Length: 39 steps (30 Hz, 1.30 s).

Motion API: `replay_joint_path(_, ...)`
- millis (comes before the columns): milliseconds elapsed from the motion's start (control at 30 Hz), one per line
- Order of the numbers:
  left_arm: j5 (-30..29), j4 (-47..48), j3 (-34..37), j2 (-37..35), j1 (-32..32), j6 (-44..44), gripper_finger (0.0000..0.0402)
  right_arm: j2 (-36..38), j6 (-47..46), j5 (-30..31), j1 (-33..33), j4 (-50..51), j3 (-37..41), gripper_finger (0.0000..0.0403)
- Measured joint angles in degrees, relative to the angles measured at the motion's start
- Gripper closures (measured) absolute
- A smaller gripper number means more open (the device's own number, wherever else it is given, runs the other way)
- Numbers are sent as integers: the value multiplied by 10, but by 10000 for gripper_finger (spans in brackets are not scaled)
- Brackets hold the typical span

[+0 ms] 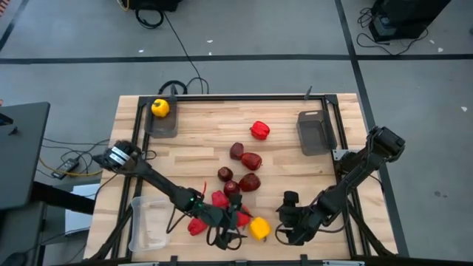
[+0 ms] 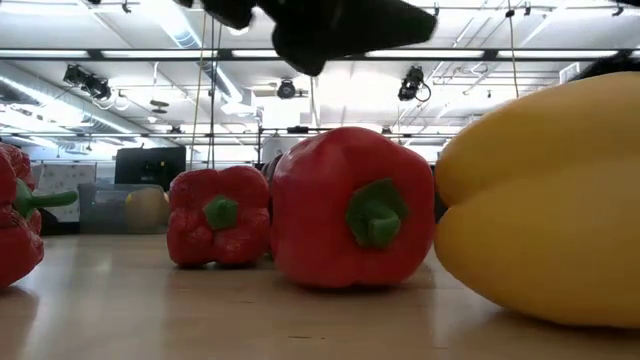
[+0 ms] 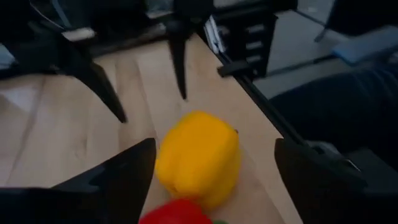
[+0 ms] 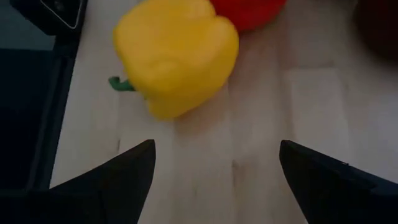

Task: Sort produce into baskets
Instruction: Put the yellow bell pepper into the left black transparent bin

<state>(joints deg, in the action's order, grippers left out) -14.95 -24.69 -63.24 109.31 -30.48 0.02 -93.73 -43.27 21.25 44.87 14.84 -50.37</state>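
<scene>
A yellow bell pepper (image 1: 259, 227) lies on its side near the table's near edge, between my two grippers. My left gripper (image 1: 233, 226) is open and points at it (image 3: 199, 158) from the left. A red pepper (image 3: 177, 213) sits below its fingers. My right gripper (image 1: 290, 224) is open just right of the yellow pepper (image 4: 174, 53) and slants down over bare wood. Two more red peppers (image 1: 219, 198) (image 1: 196, 226) lie close by. A second yellow pepper (image 1: 160, 108) rests in the far-left dark basket (image 1: 164, 125). My left gripper has the red pepper below its open fingers. Neither finger touches it. The pepper rests on the table.
Several maroon fruits (image 1: 249, 182) cluster mid-table, and a lone red pepper (image 1: 259, 131) lies farther back. A dark basket (image 1: 314, 133) stands at the far right and a clear basket (image 1: 148, 224) at the near left. Black frame rails run along the table's edges.
</scene>
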Motion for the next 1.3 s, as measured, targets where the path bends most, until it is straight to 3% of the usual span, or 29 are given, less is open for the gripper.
replay_joint_path(167,-82,-33,-13,62,-2,28,70,-11,-61,62,10,-2,0,55)
replay_joint_path(467,-93,11,-90,121,-3,45,76,-54,-106,27,47,-35,0,55)
replay_joint_path(667,-195,46,-103,120,7,41,76,-105,-83,36,42,-92,0,55)
replay_joint_path(933,-197,64,-107,119,21,30,76,-94,-75,121,30,-94,0,55)
replay_joint_path(1300,-213,154,-106,55,4,59,76,-45,-55,204,19,-55,0,55)
